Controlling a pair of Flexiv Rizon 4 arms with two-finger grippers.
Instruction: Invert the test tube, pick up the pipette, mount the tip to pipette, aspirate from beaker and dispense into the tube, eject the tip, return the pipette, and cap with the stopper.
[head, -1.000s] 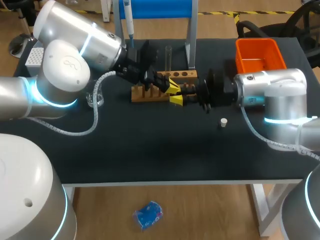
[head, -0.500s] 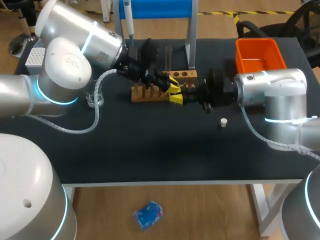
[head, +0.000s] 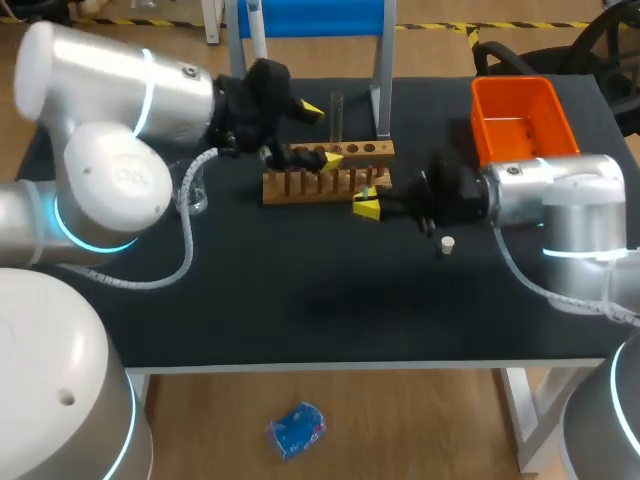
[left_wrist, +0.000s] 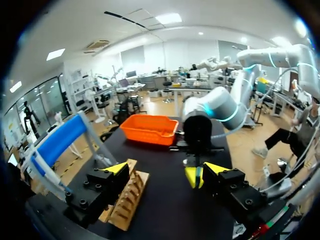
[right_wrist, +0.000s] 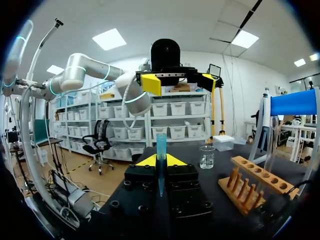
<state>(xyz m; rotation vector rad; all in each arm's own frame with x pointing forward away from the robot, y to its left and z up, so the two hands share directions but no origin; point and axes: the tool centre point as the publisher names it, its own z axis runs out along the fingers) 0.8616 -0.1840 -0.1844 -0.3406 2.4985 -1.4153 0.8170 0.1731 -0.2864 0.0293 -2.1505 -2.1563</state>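
A clear test tube (head: 337, 110) stands upright at the back of the wooden rack (head: 330, 172). My left gripper (head: 321, 135) hovers open over the rack's left half, with nothing between its fingers. In front of the rack's right end my right gripper (head: 367, 205) is shut. In the right wrist view it (right_wrist: 161, 161) grips a slim blue tube (right_wrist: 161, 145), with the open left gripper (right_wrist: 180, 82) facing it from above. The white stopper (head: 447, 244) lies on the table by the right arm. The pipette (head: 256, 30) hangs on the blue stand at the back.
An orange bin (head: 520, 120) sits at the back right. A glass beaker (head: 195, 195) stands left of the rack, partly hidden by the left arm's cable. The blue stand's upright (head: 381, 70) rises just behind the rack.
The left gripper opened wide and pulled up and back from the right gripper, which it had met in front of the rack. The right gripper stayed shut and drew slightly towards the right.
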